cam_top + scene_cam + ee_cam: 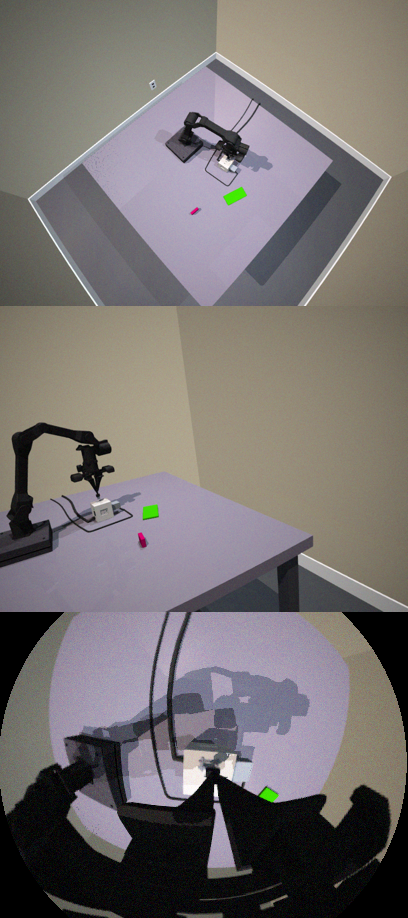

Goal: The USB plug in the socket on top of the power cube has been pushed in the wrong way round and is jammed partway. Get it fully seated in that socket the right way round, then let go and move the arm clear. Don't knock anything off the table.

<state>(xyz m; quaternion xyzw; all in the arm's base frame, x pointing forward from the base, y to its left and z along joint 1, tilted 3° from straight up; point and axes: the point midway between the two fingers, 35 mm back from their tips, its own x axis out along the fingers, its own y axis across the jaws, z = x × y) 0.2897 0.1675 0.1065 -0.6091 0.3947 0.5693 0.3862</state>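
Note:
The white power cube (224, 165) (102, 511) (194, 782) stands on the table below my gripper (97, 494) (214, 779). The gripper points down over the cube's top and is shut on the small black USB plug (98, 496). A short light metal part shows under the plug in the exterior view, just above the cube's top face. The fingertips hide most of the plug in the wrist view, and the arm covers it in the top view. The top socket's opening and which way round the plug is cannot be made out.
A pale grey block (233, 168) (115, 505) (243, 772) sticks out of the cube's side. Black cables (216, 178) (110, 525) (152, 702) run around the cube. A green slab (235, 196) (150, 512) (268, 795) and a magenta block (194, 211) (141, 539) lie farther off.

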